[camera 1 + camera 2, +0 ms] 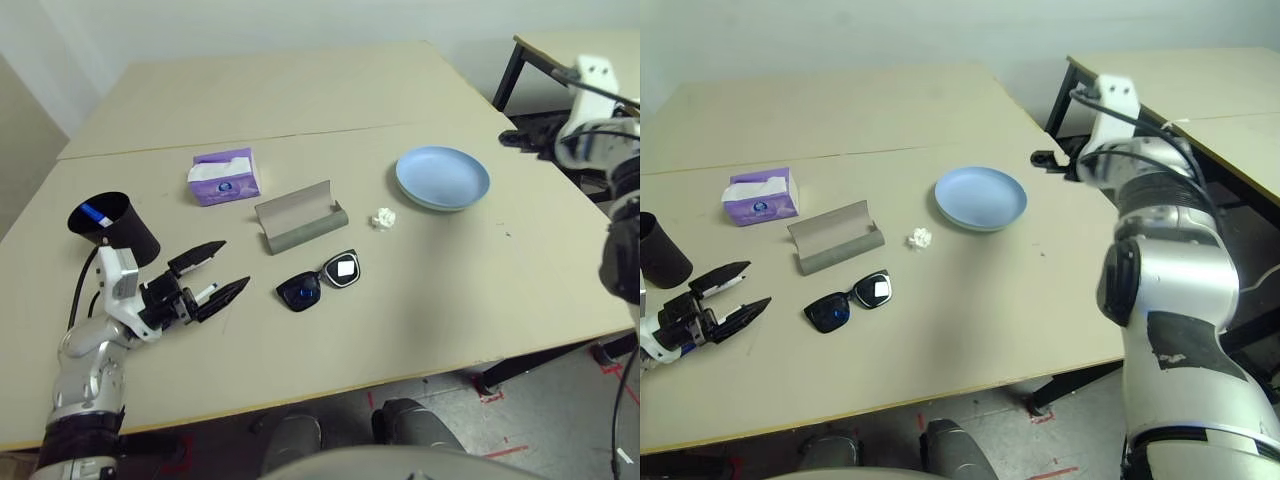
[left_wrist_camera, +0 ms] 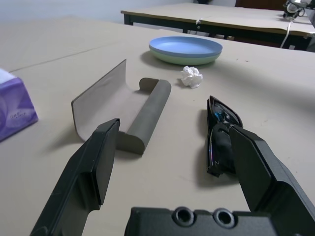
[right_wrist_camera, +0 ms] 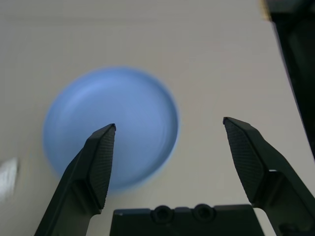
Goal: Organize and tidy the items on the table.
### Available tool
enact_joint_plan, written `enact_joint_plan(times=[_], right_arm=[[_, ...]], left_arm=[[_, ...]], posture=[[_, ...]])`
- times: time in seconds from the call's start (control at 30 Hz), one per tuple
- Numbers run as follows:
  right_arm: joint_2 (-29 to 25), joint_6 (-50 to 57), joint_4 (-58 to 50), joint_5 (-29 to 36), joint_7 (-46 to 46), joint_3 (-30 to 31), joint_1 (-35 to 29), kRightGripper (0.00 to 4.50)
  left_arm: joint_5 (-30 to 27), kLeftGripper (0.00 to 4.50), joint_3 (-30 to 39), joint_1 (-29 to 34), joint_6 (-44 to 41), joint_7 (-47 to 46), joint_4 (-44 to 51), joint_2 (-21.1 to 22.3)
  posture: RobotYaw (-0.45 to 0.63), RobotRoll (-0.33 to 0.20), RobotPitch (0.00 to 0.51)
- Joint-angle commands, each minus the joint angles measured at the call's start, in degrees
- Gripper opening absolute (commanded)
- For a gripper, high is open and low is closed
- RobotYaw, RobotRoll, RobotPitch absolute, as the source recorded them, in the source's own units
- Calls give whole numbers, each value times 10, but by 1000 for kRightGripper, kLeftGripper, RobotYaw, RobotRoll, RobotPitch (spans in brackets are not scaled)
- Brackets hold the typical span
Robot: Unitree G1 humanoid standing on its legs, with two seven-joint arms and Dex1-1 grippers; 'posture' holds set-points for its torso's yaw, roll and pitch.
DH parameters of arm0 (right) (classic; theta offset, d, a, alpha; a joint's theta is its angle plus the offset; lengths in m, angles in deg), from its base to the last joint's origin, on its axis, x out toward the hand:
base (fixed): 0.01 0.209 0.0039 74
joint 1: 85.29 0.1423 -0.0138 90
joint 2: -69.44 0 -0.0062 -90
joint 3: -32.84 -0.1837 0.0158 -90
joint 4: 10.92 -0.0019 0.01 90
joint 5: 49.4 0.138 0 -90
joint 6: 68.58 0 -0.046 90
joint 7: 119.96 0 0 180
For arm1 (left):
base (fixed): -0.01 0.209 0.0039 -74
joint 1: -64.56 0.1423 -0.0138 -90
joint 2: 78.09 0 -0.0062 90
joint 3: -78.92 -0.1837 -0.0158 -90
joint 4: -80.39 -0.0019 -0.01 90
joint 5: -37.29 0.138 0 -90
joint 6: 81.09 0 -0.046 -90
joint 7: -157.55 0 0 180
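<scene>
Blue plate (image 1: pixel 443 178) stacked on green (rim just showing), both grippers' jaws spread, empty

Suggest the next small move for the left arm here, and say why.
Probably ease the open left gripper forward to the black sunglasses. They lie loose on the table just ahead of its fingers, beside the open grey glasses case, and the gripper holds nothing. The right gripper is open to the right of the blue plate.

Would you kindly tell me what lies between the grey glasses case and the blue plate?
The white paper ball lies between the glasses case and the blue plate, clear of both, as the left eye view shows.
</scene>
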Motion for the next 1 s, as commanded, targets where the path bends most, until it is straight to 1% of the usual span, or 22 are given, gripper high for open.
enact_joint_plan(times=[0.03, 0.07, 0.1, 0.17, 0.23, 0.3, 0.4, 0.47, 0.57, 0.7, 0.9, 1.0], right_arm=[[-16, 59, -312, 81, -45, -34, -206, 4453], [-6, 45, -374, 89, -35, -49, -272, 4453], [7, 26, -412, 89, -19, -57, -321, 4453], [34, -25, -455, 70, 14, -51, -400, 4453], [71, -73, -471, 57, 46, -38, -451, 4453], [110, -105, -467, 54, 75, -27, -471, 4453], [156, -148, -438, 47, 98, -8, -458, 4453], [172, -170, -415, 43, 103, 5, -441, 4453], [190, -218, -347, 23, 100, 39, -397, 4453], [209, -272, -262, 2, 96, 71, -351, 4453], [247, -332, -156, -16, 83, 111, -306, 4453], [265, -353, -120, -28, 80, 130, -292, 4453]], left_arm=[[5, 4500, -6, 6, -16, -10, 22, 3], [4, 4500, -7, 6, -20, -12, 26, 4], [4, 4500, -9, 5, -23, -15, 30, 4], [5, 4500, -11, 3, -31, -21, 38, 6], [5, 4500, -13, -1, -41, -27, 47, 9], [4, 4500, -13, -5, -51, -34, 58, 14], [1, 4500, -9, -7, -64, -40, 72, 20], [1, 4500, -8, -7, -68, -43, 76, 21], [-1, 4500, -7, -3, -77, -50, 91, 24], [-1, 4500, -6, 2, -86, -61, 108, 23], [6, 4500, -2, 9, -87, -77, 112, 24], [10, 4500, 0, 8, -83, -80, 104, 26]], posture=[[-57, 0, 64], [-59, 0, 65], [-59, 0, 65], [-58, 0, 66], [-58, 0, 63], [-55, 0, 61], [-51, 0, 56], [-45, 0, 51], [-39, 0, 48], [-27, 0, 45], [-16, 0, 45], [-16, 0, 45]])
